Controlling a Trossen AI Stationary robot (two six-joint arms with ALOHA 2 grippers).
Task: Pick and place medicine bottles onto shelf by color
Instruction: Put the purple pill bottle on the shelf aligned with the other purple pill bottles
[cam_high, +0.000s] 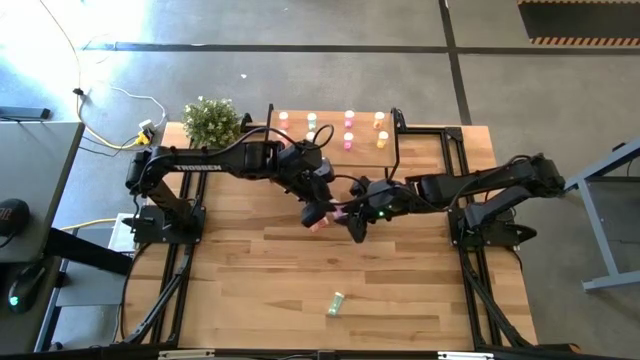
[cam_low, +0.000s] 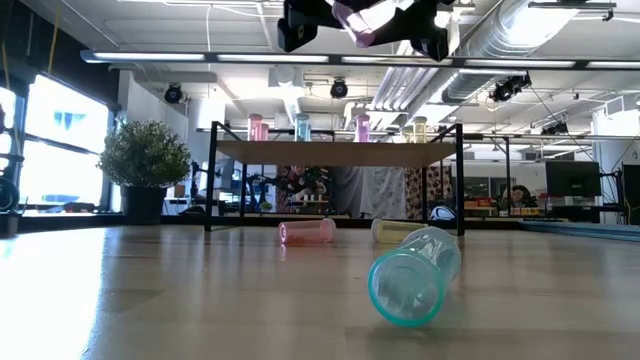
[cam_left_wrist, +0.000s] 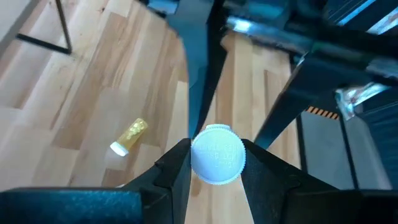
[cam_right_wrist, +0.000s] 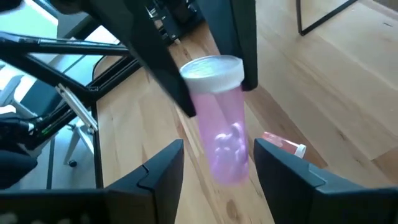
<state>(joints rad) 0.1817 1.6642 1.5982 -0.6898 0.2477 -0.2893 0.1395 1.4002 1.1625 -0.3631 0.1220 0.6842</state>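
Observation:
A pink medicine bottle (cam_right_wrist: 222, 127) with a white cap hangs high above the table's middle, between my two grippers. My left gripper (cam_left_wrist: 217, 157) is shut on its cap end. My right gripper (cam_right_wrist: 217, 163) is open, its fingers standing on either side of the bottle's bottom end without touching it. The shelf (cam_high: 330, 140) stands at the far edge with several bottles upright on its top (cam_low: 340, 152). On their sides on the tabletop lie a salmon bottle (cam_high: 318, 226), a yellow one (cam_left_wrist: 129, 137) and a mint-green one (cam_high: 336, 303). My left gripper pinches the pink bottle's white cap (cam_left_wrist: 217, 149) by its sides between its two fingers. The cap's top faces back along the fingers, and the body sticks out beyond them toward my right gripper. The bottle is lifted clear of the table.
A potted plant (cam_high: 212, 121) stands at the far left corner beside the shelf. The mint-green bottle (cam_low: 415, 275) lies alone near the front edge. Black frame rails run along both sides of the table.

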